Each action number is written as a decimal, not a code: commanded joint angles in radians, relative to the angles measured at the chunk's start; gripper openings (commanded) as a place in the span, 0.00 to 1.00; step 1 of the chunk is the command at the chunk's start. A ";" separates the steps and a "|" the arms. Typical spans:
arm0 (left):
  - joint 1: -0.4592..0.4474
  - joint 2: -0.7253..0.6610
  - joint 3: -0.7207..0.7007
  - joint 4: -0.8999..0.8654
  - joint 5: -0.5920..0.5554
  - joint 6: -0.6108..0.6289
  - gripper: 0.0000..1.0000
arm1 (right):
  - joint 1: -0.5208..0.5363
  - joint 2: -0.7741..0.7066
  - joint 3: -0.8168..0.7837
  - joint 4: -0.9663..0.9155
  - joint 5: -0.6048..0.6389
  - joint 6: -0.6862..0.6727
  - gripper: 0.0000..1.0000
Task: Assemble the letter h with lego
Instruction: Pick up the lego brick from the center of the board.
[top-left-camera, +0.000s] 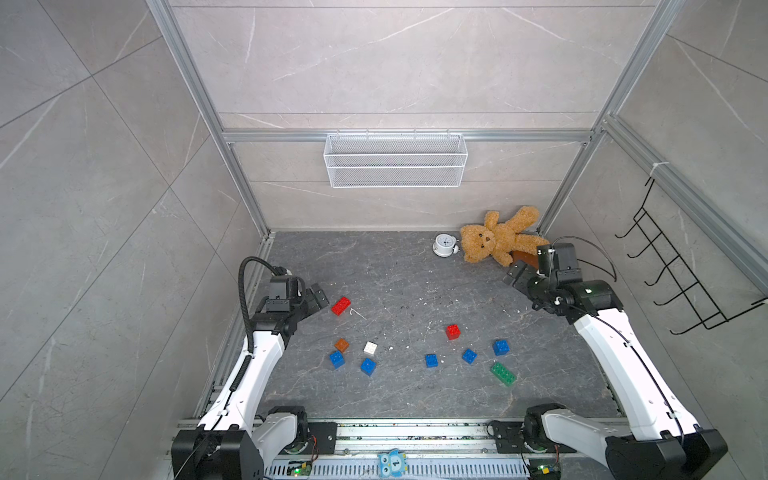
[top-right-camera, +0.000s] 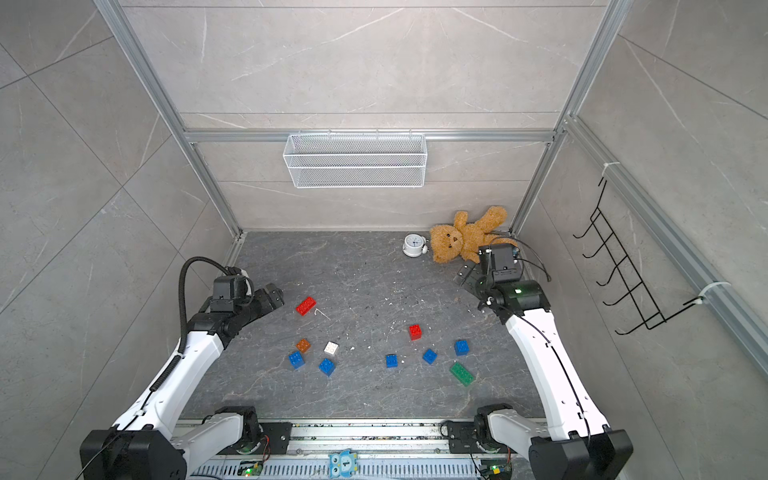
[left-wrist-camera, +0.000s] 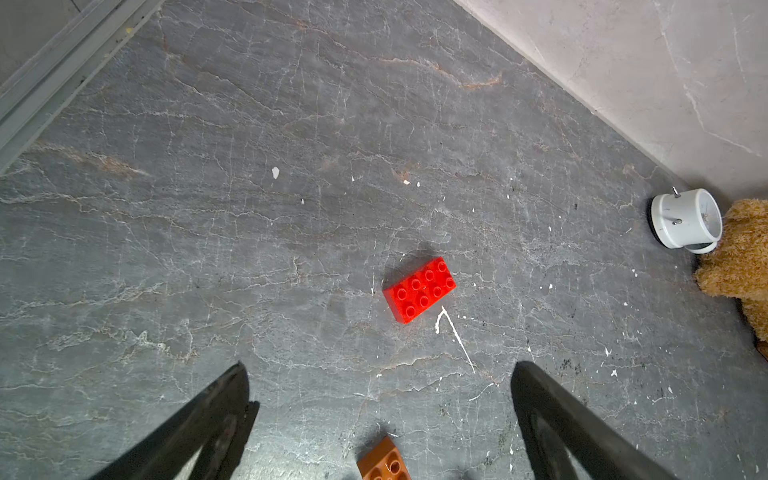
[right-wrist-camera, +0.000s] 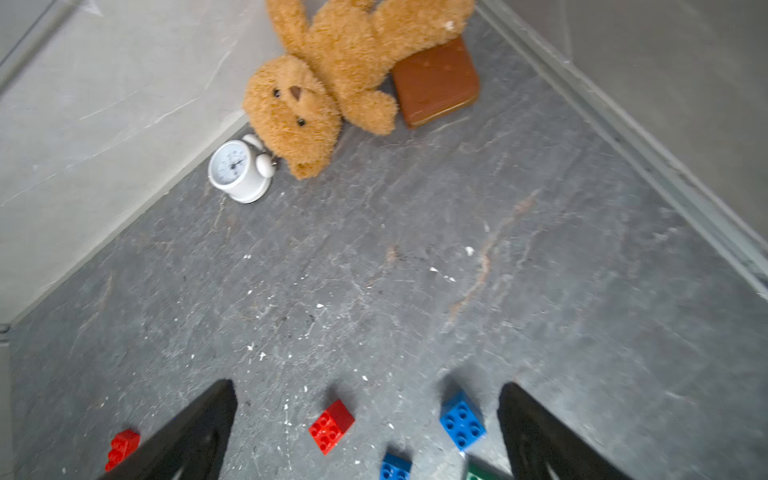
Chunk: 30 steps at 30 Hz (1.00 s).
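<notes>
Grey marbled walls (top-left-camera: 374, 62); white mesh basket (top-left-camera: 395, 160) on back rail (top-left-camera: 270, 136); dark veined floor (top-left-camera: 395, 282) below basket; black hook rack (top-left-camera: 675, 266) right of basket

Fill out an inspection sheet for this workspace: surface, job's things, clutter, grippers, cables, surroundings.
Surface: dark stone-look table, strewn with white crumbs.
Job's things: ten loose bricks, none joined: long red brick, square red brick, brown brick, white brick, green brick, five blue bricks.
Clutter: teddy, clock, brown block partly under the teddy, all in the far right corner.
Grippers: left gripper and right gripper open, empty, above the table.
Cables: black hose arching over the left arm; thin cable along the right arm.
Surroundings: tiled walls; mesh basket on the back wall; hook rack on the right wall.
</notes>
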 joint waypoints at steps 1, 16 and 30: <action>-0.015 -0.017 -0.009 0.016 0.000 -0.009 1.00 | -0.010 0.031 -0.018 -0.103 -0.062 -0.037 1.00; -0.239 0.105 0.078 -0.203 -0.102 -0.142 1.00 | 0.192 -0.051 -0.238 -0.048 -0.101 -0.042 1.00; -0.383 -0.031 0.037 -0.465 -0.138 -0.358 0.98 | 0.624 0.078 -0.208 -0.054 -0.100 0.010 1.00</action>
